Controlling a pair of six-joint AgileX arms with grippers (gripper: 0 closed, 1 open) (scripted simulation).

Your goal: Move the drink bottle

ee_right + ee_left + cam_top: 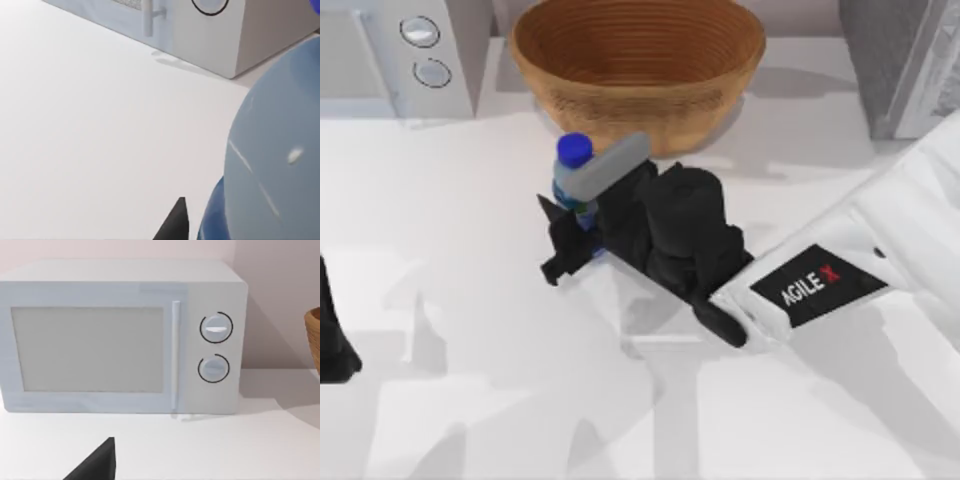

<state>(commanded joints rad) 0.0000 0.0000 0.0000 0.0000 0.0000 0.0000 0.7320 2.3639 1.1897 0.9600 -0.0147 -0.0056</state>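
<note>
We see one clear plastic drink bottle (574,172), round blue cap, gripped by our right gripper (582,222) beside one woven basket (638,62); one boxy microwave (122,335).

The right end effector (582,232) sits just in front of the woven basket (638,62), its black fingers closed around the drink bottle (574,176), whose blue cap points up. The bottle is near the basket's front wall, not touching it. A microwave (410,55) stands left of the basket on the white counter (470,400). The left arm (332,340) rests far to the basket's left.
</note>
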